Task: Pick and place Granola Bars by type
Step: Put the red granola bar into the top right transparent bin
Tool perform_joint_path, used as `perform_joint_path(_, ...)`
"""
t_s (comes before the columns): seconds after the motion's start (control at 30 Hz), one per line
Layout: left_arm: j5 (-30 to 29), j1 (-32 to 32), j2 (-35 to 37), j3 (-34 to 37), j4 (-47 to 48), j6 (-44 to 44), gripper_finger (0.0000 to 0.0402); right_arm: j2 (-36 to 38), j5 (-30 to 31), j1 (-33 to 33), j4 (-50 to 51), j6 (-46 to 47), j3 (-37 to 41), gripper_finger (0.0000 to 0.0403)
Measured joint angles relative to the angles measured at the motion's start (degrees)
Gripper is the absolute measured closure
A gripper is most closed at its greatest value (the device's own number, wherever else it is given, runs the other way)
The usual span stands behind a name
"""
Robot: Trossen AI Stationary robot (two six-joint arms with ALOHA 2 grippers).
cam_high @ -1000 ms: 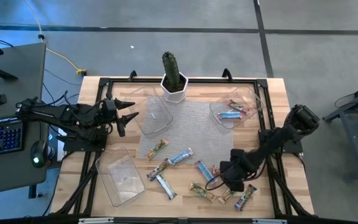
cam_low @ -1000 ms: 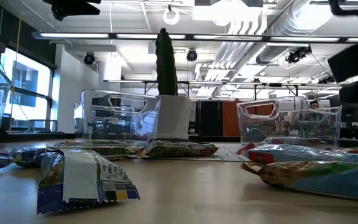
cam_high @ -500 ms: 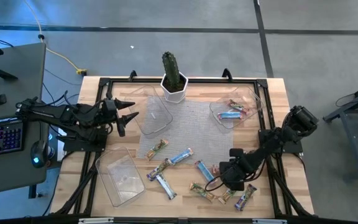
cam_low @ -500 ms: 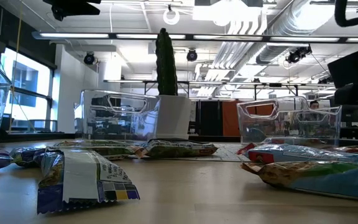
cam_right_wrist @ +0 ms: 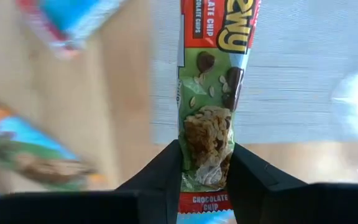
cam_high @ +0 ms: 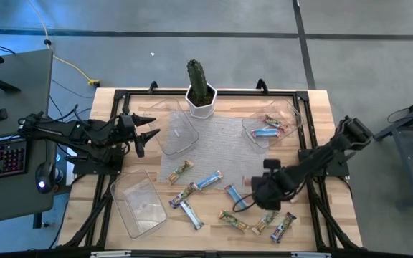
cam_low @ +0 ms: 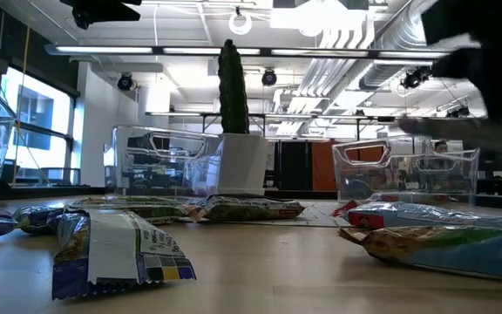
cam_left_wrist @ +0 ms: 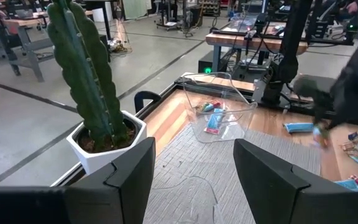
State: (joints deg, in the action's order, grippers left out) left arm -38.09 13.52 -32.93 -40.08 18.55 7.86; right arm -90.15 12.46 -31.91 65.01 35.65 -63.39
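Note:
Several wrapped granola bars (cam_high: 209,180) lie loose on the near half of the table, some on the grey mat (cam_high: 221,147). My right gripper (cam_right_wrist: 206,168) hovers over them (cam_high: 260,192), shut on a green-and-red chocolate chip bar (cam_right_wrist: 213,93). Other bars (cam_high: 271,129) lie in the clear tub (cam_high: 292,115) at the far right. My left gripper (cam_left_wrist: 194,180) waits open above the table's left side (cam_high: 151,132), holding nothing. My right gripper pinches the green-and-red bar between its two fingers, on its two long edges (cam_right_wrist: 185,158) close to one end. The bar runs across the fingers and sticks out to one side of them. It is lifted clear of the table.
A cactus in a white pot (cam_high: 201,89) stands at the far middle. One clear tub (cam_high: 176,129) sits beside it on the left, another (cam_high: 138,204) at the near left. In the low view, bars (cam_low: 116,249) lie close to the near edge.
My right gripper has shut on the green-and-red bar and taken hold of it. It has then risen and drawn toward the table's far edge, lifting the bar off the table.

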Motion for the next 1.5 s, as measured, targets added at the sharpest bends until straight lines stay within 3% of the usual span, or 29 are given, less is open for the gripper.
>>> perform_joint_path(0.17,0.0,0.0,0.0,0.0,0.0,0.0,0.0189,3.3,12.0,3.6,13.2,-1.7,-4.6,0.0308)
perform_joint_path(0.37,0.0,0.0,0.0,0.0,0.0,0.0,0.0189,8.9,24.1,11.0,20.2,-1.7,-4.9,0.0307)
perform_joint_path(0.63,0.0,0.0,-1.3,0.0,0.0,0.0,0.0189,15.8,27.0,29.3,16.9,-8.6,0.1,0.0307)
perform_joint_path(0.8,0.0,0.0,-3.2,0.0,-0.1,0.0,0.0189,17.4,21.5,40.6,3.0,-12.5,7.3,0.0307)
perform_joint_path(1.03,0.0,0.0,-4.9,0.0,-1.7,0.0,0.0189,17.4,7.6,48.6,-16.7,-23.0,18.2,0.0307)
perform_joint_path(1.5,0.0,0.0,-4.8,0.0,-1.9,0.0,0.0189,10.0,-3.3,51.9,-20.2,-27.4,19.3,0.0307)
